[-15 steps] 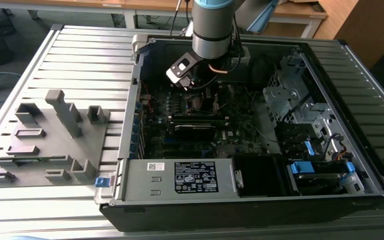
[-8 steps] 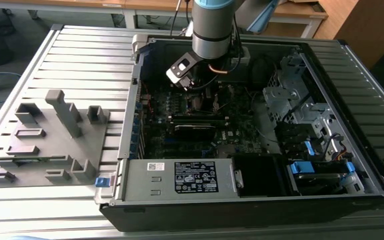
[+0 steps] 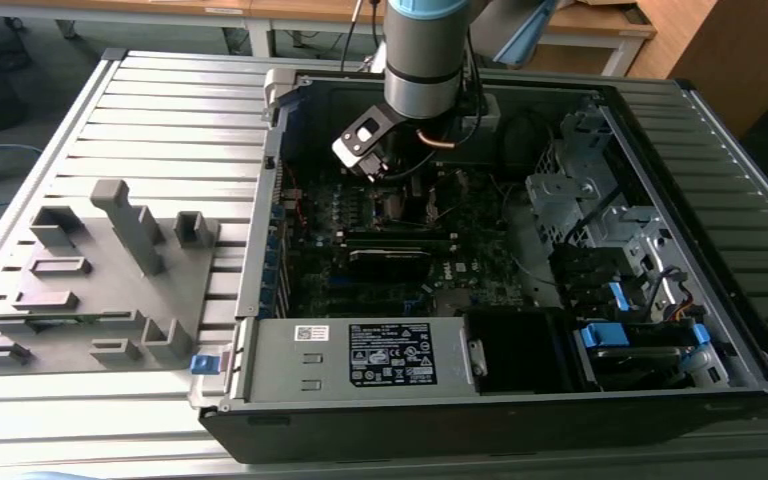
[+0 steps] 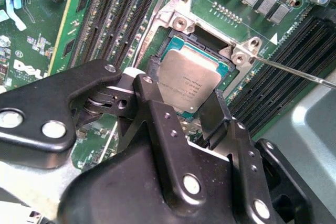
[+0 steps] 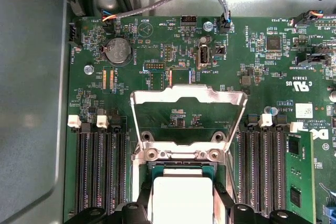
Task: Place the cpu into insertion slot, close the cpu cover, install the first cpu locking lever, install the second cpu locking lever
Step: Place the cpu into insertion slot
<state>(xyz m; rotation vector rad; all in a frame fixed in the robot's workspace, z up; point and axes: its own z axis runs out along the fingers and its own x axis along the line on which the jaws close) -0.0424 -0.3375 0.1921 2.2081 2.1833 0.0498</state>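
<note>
1. In the exterior view, the gripper [image 3: 375, 160] is hanging low inside the open computer case [image 3: 704, 130], close over the motherboard [image 3: 357, 280]. Any sideways drift here is risking a knock against nearby parts.
2. In the second wrist view, the gripper [image 4: 184, 95] is clenching the cpu [image 4: 186, 77] by two opposite edges over the insertion slot [image 4: 199, 40]. The chip is looking slightly tilted, so a skewed seating is risking damaged contacts.
3. In the first wrist view, the cpu cover [image 5: 189, 95] is standing open just beyond the cpu [image 5: 181, 195]. A finger bumping it could be tipping it down early.
</note>
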